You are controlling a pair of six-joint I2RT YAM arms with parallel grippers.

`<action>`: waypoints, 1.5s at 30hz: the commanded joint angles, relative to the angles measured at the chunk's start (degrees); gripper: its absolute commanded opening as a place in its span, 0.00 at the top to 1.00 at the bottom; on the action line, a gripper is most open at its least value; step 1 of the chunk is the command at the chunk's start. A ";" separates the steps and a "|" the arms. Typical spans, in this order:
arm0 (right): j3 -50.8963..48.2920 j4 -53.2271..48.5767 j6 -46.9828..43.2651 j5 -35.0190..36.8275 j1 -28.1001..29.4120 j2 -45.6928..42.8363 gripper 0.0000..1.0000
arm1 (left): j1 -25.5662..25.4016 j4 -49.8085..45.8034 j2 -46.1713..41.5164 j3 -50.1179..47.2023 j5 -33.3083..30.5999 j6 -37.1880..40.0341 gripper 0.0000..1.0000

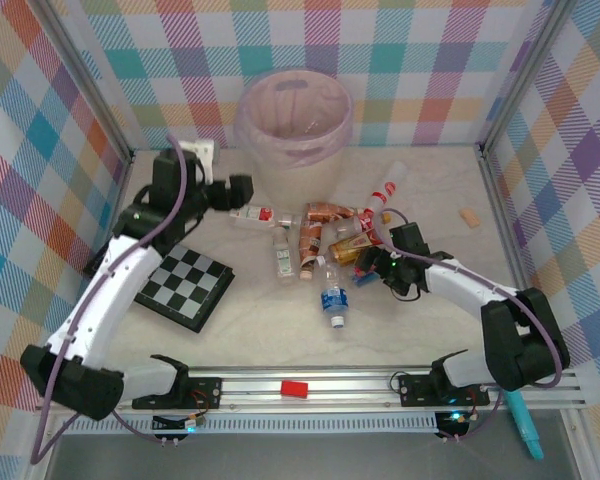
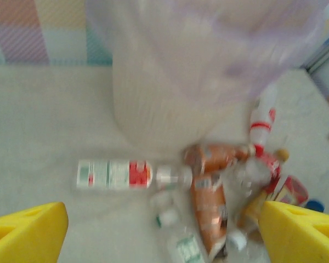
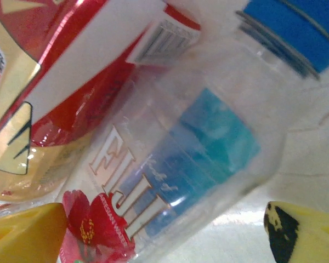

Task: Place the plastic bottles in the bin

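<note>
Left gripper (image 1: 246, 194) hangs wide open above the table (image 1: 435, 180), nothing between its yellow fingers (image 2: 24, 233), and it faces the bin and the bottles beside it. Under its arm a checkered board (image 1: 185, 286) lies flat near the left wall.

Just ahead of the fingers a white-and-red bottle (image 1: 252, 213) lies on its side, close to the foot of the bin (image 1: 292, 165). The bin stands upright at the back, left of centre, with a pinkish liner folded over its rim.

Right of the bin's foot, the pile (image 1: 330, 235) of bottles covers the middle of the table. Most carry orange or red labels, and they lie on their sides, touching or overlapping. A red-banded bottle (image 1: 388, 188) lies at the pile's far edge. A blue-labelled bottle (image 1: 333, 298) lies on its own just on the near side of the pile.

Right gripper (image 1: 378, 262) sits low at the pile's right edge, its jaws spread wide either side of a clear Fiji bottle (image 3: 197, 159) with a blue cap. That bottle lies tilted against a red-and-yellow bottle (image 3: 49, 76). One finger seems close against the Fiji label, but the wrist view is too tight to tell whether it touches.

Farther right, a small beige piece (image 1: 469, 218) lies alone near the wall.
</note>
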 commanded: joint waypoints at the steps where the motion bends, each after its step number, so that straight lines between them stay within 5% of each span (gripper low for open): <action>1: 1.52 1.20 0.58 1.45 0.31 2.19 0.12 | -2.45 -2.25 -5.23 -8.59 -1.44 -5.97 0.11; 13: 2.78 1.71 -0.59 2.80 0.36 5.92 0.30 | -7.47 7.92 -14.60 -36.69 -0.91 -20.02 0.11; 18: 3.99 -2.83 -1.73 5.03 0.35 1.23 0.39 | -7.77 10.16 -13.12 -37.69 -0.99 -19.95 0.11; 29: 16.04 -22.37 -10.92 12.23 0.23 -14.13 0.41 | -8.38 14.93 -8.42 -38.47 1.52 -20.10 0.11; 45: 46.82 -25.47 -26.19 10.20 0.27 -5.42 0.43 | -13.97 12.98 -4.21 -36.76 -3.48 -20.03 0.09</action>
